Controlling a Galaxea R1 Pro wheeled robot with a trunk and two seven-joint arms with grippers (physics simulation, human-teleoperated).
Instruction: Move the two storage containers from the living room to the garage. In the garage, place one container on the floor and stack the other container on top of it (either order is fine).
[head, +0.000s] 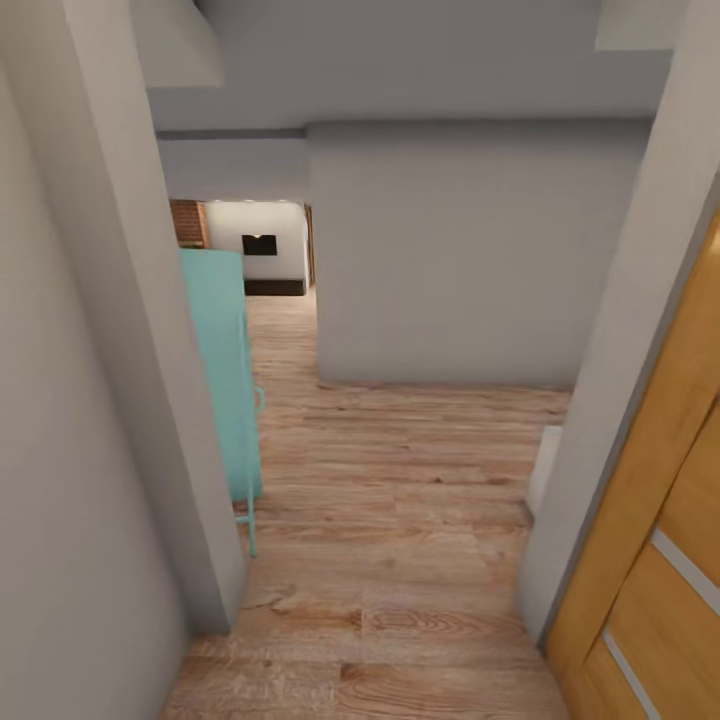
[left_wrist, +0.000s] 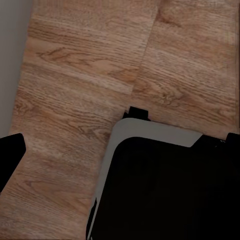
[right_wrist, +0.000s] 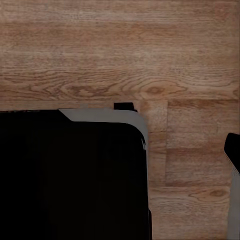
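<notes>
The two storage containers and the garage are out of view. I stand in a hallway with a light wood-plank floor (head: 400, 520). Far down the passage a strip of red brick (head: 187, 222) and a white wall with a dark opening (head: 259, 244) show, likely the living room. My left gripper (left_wrist: 120, 155) hangs over the planks above my dark base (left_wrist: 165, 190). One dark finger (left_wrist: 11, 157) sits at the frame's edge, so the jaws stand wide with nothing between them. My right gripper (right_wrist: 120, 150) hangs likewise, a finger (right_wrist: 233, 150) at the frame's edge.
A pale wall corner (head: 150, 350) stands close on the left, with a teal ironing board just behind it. A grey wall (head: 460, 260) blocks straight ahead; the passage runs on to its left. An orange wooden door (head: 660, 520) and a low white object (head: 545, 465) are at the right.
</notes>
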